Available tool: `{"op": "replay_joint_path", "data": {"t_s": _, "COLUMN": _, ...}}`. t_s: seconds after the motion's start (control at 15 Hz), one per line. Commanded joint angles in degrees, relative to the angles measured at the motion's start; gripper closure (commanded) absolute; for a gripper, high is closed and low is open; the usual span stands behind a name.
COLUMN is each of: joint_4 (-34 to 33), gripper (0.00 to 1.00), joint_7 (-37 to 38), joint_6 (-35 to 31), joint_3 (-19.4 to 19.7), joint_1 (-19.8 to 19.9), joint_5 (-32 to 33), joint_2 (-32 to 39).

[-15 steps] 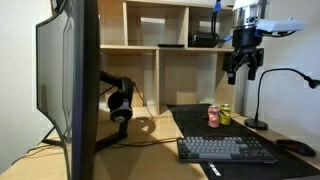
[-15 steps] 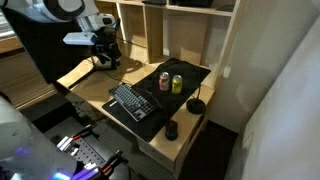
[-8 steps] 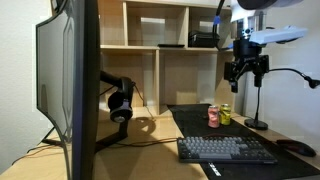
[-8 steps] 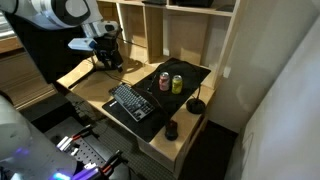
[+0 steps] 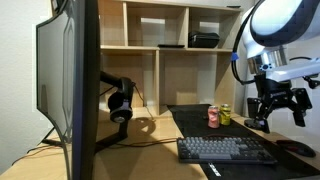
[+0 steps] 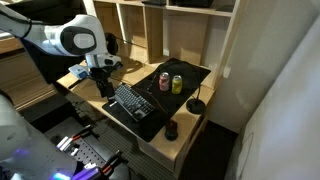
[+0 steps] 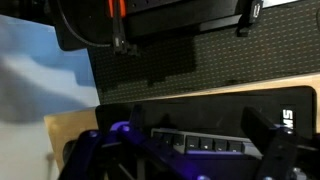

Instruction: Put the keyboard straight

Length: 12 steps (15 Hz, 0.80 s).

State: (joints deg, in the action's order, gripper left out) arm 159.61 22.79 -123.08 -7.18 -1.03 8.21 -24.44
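So the claw [image 5: 278,103] is spread wide open with nothing in it. It hangs in the air over one short end of the keyboard [image 5: 226,150], not touching it as far as I can see. The keyboard sits on the black desk mat [image 6: 196,74], close to the bench's front edge. Two drink cans [image 6: 165,81] stand behind it, nearer the back edge. The wrist view shows the fingers [image 7: 283,152] far apart over the mat.
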Motion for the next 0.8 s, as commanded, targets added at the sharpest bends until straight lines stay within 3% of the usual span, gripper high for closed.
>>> {"op": "replay_joint_path", "data": {"t_s": 0.0, "joint_4": -0.4, "gripper": 0.0, "joint_7": -0.2, "joint_6": 0.1, "joint_3": -0.5, "joint_1": 0.4, "joint_5": -0.3, "joint_2": -0.1}}
{"op": "replay_joint_path", "data": {"t_s": 0.07, "joint_4": -0.6, "gripper": 0.0, "joint_7": -0.2, "joint_6": 0.1, "joint_3": -0.6, "joint_1": 0.4, "joint_5": -0.3, "joint_2": 0.0}}
{"op": "replay_joint_path", "data": {"t_s": 0.4, "joint_4": -0.5, "gripper": 0.0, "joint_7": 14.5, "joint_6": -9.4, "joint_3": -0.8, "joint_1": 5.4, "joint_5": 2.9, "joint_2": 10.5}}
{"op": "replay_joint_path", "data": {"t_s": 0.53, "joint_4": -0.4, "gripper": 0.0, "joint_7": 21.6, "joint_6": -15.2, "joint_3": -0.6, "joint_1": 7.5, "joint_5": 7.2, "joint_2": 14.7}}
{"op": "replay_joint_path", "data": {"t_s": 0.73, "joint_4": -0.4, "gripper": 0.0, "joint_7": 37.1, "joint_6": -19.8, "joint_3": 0.9, "joint_1": 11.1, "joint_5": 21.0, "joint_2": 21.7}}
